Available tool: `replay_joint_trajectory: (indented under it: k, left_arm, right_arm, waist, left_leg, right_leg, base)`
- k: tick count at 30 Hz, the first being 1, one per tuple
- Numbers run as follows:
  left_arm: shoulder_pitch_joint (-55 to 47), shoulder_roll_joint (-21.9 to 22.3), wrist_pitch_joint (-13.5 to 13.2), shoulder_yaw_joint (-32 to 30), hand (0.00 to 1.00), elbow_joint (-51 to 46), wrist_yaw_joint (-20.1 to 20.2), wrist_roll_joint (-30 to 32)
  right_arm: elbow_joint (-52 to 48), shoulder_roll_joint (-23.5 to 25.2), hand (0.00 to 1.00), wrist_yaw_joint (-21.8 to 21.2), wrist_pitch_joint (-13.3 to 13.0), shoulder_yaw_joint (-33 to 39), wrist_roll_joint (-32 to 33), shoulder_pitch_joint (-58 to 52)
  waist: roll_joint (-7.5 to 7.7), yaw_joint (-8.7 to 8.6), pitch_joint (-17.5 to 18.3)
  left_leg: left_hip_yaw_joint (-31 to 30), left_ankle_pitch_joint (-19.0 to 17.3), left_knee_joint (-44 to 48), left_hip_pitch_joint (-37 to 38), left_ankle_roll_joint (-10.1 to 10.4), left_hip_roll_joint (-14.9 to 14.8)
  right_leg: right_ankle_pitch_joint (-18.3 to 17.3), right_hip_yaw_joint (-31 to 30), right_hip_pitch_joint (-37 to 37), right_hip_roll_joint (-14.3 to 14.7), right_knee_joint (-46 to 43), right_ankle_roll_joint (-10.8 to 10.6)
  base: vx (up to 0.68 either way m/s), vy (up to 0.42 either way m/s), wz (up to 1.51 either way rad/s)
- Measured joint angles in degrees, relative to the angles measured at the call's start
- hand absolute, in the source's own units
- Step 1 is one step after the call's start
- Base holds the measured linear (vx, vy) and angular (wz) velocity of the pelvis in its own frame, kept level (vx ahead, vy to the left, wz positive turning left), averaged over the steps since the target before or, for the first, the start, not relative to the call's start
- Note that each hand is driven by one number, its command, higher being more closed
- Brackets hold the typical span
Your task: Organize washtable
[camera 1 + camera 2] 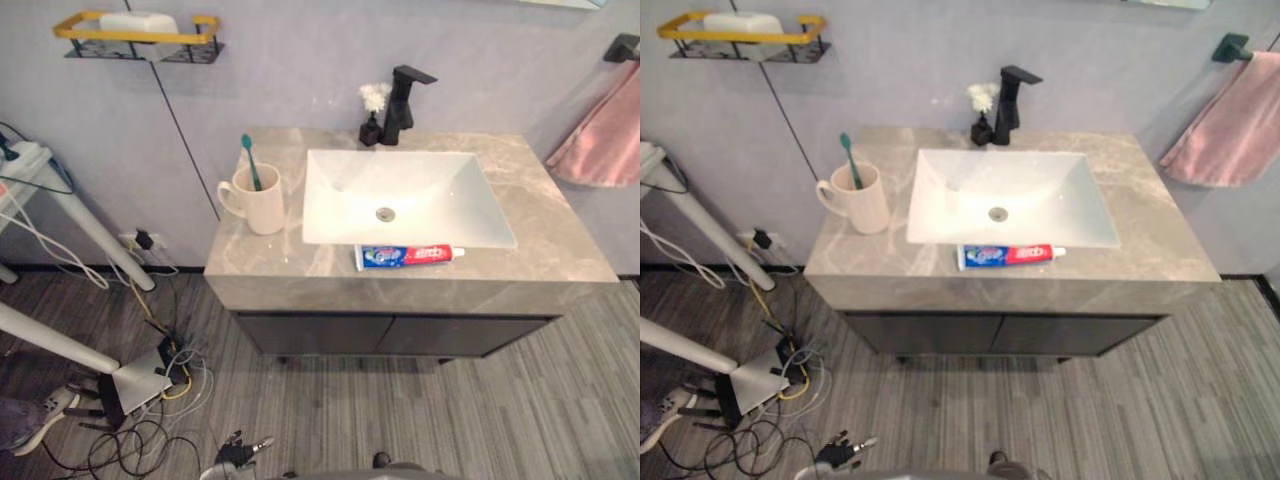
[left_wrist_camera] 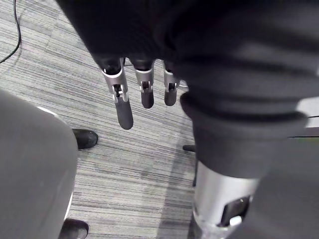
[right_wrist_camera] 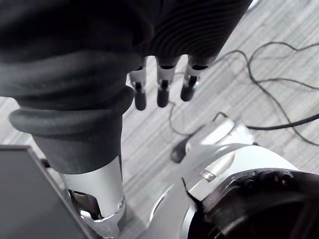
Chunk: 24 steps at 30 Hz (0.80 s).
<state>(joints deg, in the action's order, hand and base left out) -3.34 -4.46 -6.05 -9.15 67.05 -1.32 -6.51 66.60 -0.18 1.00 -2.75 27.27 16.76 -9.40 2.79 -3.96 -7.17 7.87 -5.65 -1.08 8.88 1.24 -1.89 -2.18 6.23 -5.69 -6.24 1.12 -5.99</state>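
Left hand (image 2: 144, 92) hangs over the grey striped floor (image 2: 129, 169) with straight fingers, holding nothing. Right hand (image 3: 162, 89) hangs the same way, its fingers relaxed and empty.

On the marble bench (image 1: 560, 240), a tube of toothpaste (image 1: 405, 256) lies flat near the front edge, right along the front rim of the white sink (image 1: 400, 195), its cap pointing to the right end. A cream mug (image 1: 260, 200) stands on the left part of the bench, just beside the sink, its handle turned to the left edge. A green toothbrush (image 1: 250, 160) stands upright in it, head up. At the back edge, behind the sink, rises a black tap (image 1: 405, 100), and a small black bottle (image 1: 371, 130) topped with something white sits just to its left.

A pink towel (image 1: 605, 135) hangs on the wall past the right end of the bench. A yellow-railed shelf (image 1: 140, 35) carrying a white item is fixed to the wall above and left of the bench.
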Motion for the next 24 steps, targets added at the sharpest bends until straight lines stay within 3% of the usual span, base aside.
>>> replay_joint_trajectory:
  k: [6, 11, 17, 24]
  left_arm:
    - [0.01, -0.2, 0.0, -0.55, 0.0, -0.33, -0.03, -0.03]
    - [-0.72, 0.44, 0.01, -2.99, 0.0, -2.44, 0.06, 0.34]
    - [-2.65, 0.72, -0.4, -4.09, 0.0, -4.61, 0.18, 0.64]
    - [-2.96, 0.01, -0.71, -1.44, 0.0, -4.59, 0.1, 0.78]
  right_arm:
    - [-3.26, 0.1, 0.0, 0.22, -0.64, 0.33, 4.28, -0.28]
    - [-21.61, -1.96, 0.0, 0.44, -1.07, 8.44, 8.08, -2.5]
    - [-43.82, -8.55, 0.0, 5.43, -3.88, 22.46, 9.64, -0.2]
    - [-48.01, -20.14, 0.0, 11.72, -6.99, 23.89, 5.1, 10.97]
  waist:
    - [0.1, 0.48, -0.1]
    - [0.29, 1.55, -0.15]
    - [0.57, 1.09, 1.09]
    - [0.29, 0.11, 1.45]
  left_leg:
    - [-0.16, 0.0, 0.23, 0.06, -0.01, 0.46]
    - [0.31, -0.06, 0.21, -0.13, -0.1, 0.79]
    - [0.64, -0.18, -0.05, -1.42, -0.32, 0.96]
    - [-0.67, -0.18, 0.28, -2.37, -0.33, 1.09]
  right_leg:
    - [-0.01, 0.0, 0.05, -0.25, -0.54, 0.0]
    - [-0.03, -1.3, 1.32, -0.55, -1.56, 0.0]
    - [-0.04, -1.87, 3.1, -0.87, -1.84, -0.07]
    - [0.01, -1.11, 3.33, -0.92, -1.89, -0.02]
  base:
    - [-0.02, -0.007, -0.01]
    - [-0.05, -0.005, -0.09]
    - [0.0, -0.002, -0.04]
    - [0.02, -0.015, 0.07]
